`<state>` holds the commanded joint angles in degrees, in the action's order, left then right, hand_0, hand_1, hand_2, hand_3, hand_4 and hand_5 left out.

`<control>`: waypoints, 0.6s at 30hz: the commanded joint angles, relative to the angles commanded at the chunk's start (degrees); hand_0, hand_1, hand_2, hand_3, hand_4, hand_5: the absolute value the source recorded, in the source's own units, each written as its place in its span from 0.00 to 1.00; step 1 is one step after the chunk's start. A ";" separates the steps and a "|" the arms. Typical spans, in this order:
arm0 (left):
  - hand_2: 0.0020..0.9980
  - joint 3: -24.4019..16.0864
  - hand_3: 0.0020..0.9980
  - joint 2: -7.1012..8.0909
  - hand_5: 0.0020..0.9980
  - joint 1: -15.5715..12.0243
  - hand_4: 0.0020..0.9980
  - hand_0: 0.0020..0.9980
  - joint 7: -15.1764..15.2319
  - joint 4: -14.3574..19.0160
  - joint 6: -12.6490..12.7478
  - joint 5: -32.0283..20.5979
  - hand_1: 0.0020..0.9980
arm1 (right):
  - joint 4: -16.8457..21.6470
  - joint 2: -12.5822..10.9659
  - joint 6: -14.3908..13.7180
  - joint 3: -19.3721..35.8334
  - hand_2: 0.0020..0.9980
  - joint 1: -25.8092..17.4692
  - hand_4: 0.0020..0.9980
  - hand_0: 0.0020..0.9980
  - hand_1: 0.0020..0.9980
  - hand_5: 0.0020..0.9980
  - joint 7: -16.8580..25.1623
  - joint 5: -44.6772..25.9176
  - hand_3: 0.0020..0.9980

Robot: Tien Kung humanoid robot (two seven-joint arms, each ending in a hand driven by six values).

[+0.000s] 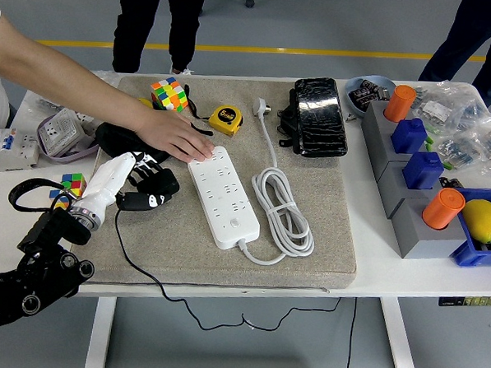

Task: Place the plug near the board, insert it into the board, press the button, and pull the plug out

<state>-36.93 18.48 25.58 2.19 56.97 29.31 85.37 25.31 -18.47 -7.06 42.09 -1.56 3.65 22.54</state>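
Note:
A white power strip (224,195) lies at a slant on the grey mat (316,254), its own white cord coiled to its right. A person's hand (175,136) reaches in from the left and presses flat on the strip's far end. My left hand (145,180), white with black fingers, is just left of the strip. Its fingers are curled around a black plug (139,201). The plug's thin black cable (142,273) trails over the mat's near edge. A small gap separates the plug from the strip.
A yellow tape measure (225,117), a colour cube (169,93) and a black pouch (319,115) lie at the back of the mat. Grey blocks with orange and blue pegs (411,176) and a blue bin holding a lemon (482,219) stand at the right.

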 joint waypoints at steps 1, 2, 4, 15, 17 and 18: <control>0.58 -0.05 0.59 0.01 0.14 -0.02 0.96 0.44 0.02 -0.04 -0.04 0.00 0.62 | -0.03 -0.01 0.00 -0.06 0.63 0.04 0.92 0.57 0.65 0.47 -0.01 -0.02 0.54; 0.58 -0.10 0.59 0.03 0.14 -0.07 0.96 0.44 -0.07 -0.05 -0.12 0.18 0.62 | -0.02 -0.03 0.00 -0.11 0.63 0.06 0.92 0.57 0.65 0.47 0.00 -0.01 0.54; 0.68 -0.12 0.66 0.08 0.22 -0.16 1.00 0.52 -0.10 -0.06 -0.16 0.39 0.67 | 0.03 -0.07 0.00 -0.16 0.63 0.07 0.92 0.57 0.65 0.47 0.01 0.02 0.54; 0.79 -1.64 0.75 0.12 0.42 -0.98 1.00 0.64 1.81 0.68 0.43 0.80 0.75 | -0.01 -0.14 0.02 -0.34 0.63 -0.09 0.92 0.57 0.65 0.47 0.01 -0.02 0.54; 0.79 -2.12 0.75 0.18 0.42 -1.24 1.00 0.64 2.85 0.99 0.57 0.34 0.75 | -0.01 -0.08 0.02 -0.21 0.63 -0.14 0.92 0.57 0.65 0.47 0.01 0.00 0.54; 0.79 -2.36 0.75 0.20 0.42 -1.36 1.00 0.64 3.37 1.11 0.59 0.10 0.75 | 0.00 -0.06 0.02 -0.17 0.63 -0.15 0.92 0.57 0.65 0.47 0.01 0.00 0.54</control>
<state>-39.29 18.67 24.23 5.56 58.09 29.90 85.47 25.30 -18.53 -7.04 41.92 -1.71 3.66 22.54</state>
